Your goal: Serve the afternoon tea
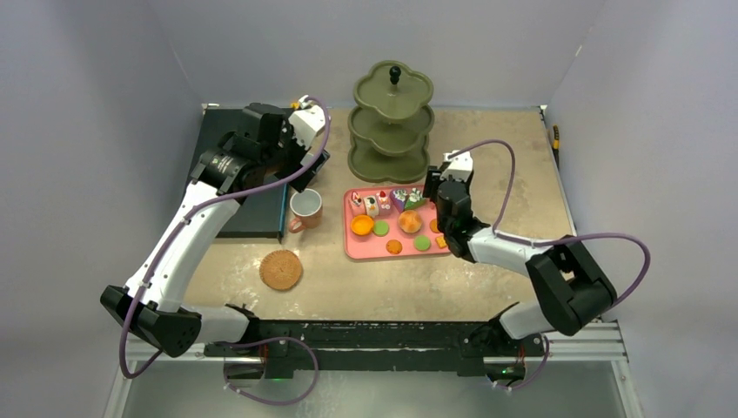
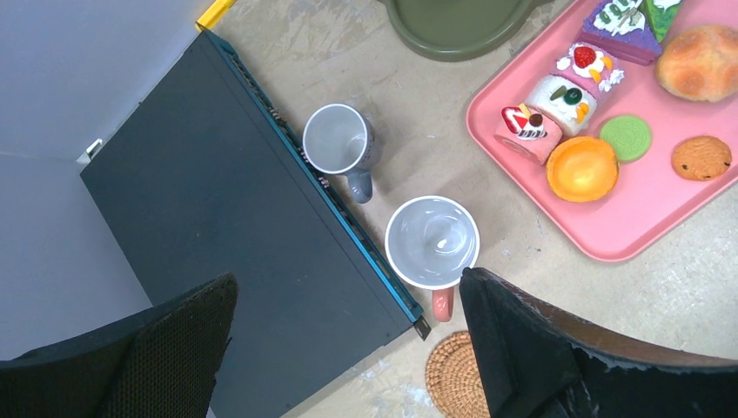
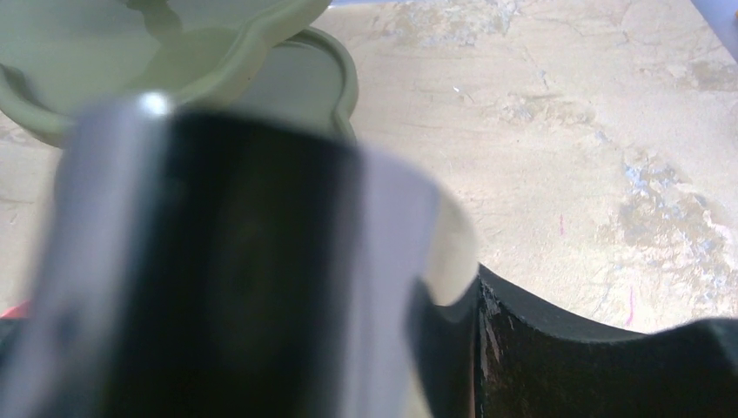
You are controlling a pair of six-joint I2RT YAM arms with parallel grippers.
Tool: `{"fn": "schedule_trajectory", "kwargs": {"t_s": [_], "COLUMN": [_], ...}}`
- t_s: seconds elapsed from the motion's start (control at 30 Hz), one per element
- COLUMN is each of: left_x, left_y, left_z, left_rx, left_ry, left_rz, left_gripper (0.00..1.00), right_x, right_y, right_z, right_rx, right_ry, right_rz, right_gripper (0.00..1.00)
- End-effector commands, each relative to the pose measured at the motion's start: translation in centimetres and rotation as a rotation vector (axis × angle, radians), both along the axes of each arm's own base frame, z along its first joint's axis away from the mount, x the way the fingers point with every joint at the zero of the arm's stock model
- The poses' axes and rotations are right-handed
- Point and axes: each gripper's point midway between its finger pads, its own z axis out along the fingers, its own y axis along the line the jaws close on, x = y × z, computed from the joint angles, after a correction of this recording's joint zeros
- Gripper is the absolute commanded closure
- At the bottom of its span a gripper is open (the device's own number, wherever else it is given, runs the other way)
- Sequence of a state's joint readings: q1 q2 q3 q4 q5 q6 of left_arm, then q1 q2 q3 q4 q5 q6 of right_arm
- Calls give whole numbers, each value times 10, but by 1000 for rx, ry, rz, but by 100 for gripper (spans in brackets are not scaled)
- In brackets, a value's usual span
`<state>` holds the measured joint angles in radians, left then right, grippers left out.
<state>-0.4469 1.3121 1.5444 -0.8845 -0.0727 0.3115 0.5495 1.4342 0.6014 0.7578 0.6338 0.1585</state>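
Note:
The orange mug (image 2: 432,242), white inside, stands upright beside the small grey mug (image 2: 339,139) on the tabletop. Toy sweets lie on the pink tray (image 2: 644,218): cake slices (image 2: 533,126), an orange round (image 2: 581,168) and a green round (image 2: 625,138). My left gripper (image 2: 348,279) hangs open and empty high above the black box's edge, near the orange mug. My right gripper (image 1: 432,198) is at the tray's far right corner, closing on a wide dark object. The object fills the right wrist view as a blur, and one finger (image 3: 592,366) shows beside it.
A green three-tier stand (image 1: 392,122) rises behind the tray. A flat black box (image 1: 252,209) with a blue edge lies at the left, against the mugs. A round woven coaster (image 1: 280,270) sits in front of the orange mug. Grey walls enclose the table.

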Motion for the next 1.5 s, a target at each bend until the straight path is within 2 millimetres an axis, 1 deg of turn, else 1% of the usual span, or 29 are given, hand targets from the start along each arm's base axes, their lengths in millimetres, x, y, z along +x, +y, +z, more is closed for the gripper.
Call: {"fn": "schedule_trajectory", "kwargs": {"t_s": [0.0,0.3,0.4,0.47,0.5,0.6,0.67,0.83,0.93,1.03,1.07,1.1,1.17,1.33,1.43,1.47], "left_x": [-4,-2,-2,-2,-2,-2,-1,1,1,1,1,1,1,0,0,0], "left_y": [2,3,3,3,3,2,2,0,-1,-1,-1,0,0,1,2,2], "left_z": [17,18,18,16,16,15,14,11,10,10,10,9,10,9,8,8], "left_rx": [-17,-5,-4,-2,-2,0,0,-3,-3,0,1,1,2,11,17,19], "left_ry": [-49,-57,-55,-52,-51,-48,-47,-41,-37,-37,-37,-38,-38,-41,-41,-42], "left_rz": [-13,-15,-15,-17,-17,-20,-21,-27,-27,-29,-29,-28,-30,-31,-31,-32], "left_gripper": [2,2,2,2,2,2,2,3,3,3,3,3,3,3,3,3], "right_x": [5,12,13,13,14,14,13,17,20,28,33,37,45,58,66,70], "right_y": [1,6,5,4,4,8,9,16,22,27,28,31,34,42,49,50], "right_z": [-3,-15,-12,0,9,38,62,107,127,139,146,149,151,162,164,163], "right_rx": [27,43,46,42,38,35,29,9,23,25,27,24,21,24,23,-5], "right_ry": [1,19,3,-28,-50,-110,-165,-260,-302,-328,-341,-345,-351,-381,-386,-385], "right_rz": [-28,-38,-42,-40,-37,2,22,88,144,205,223,244,269,315,341,341], "right_gripper": [39,45,53,57,60,65,69,73,73,74,76,76,77,76,76,76]}}
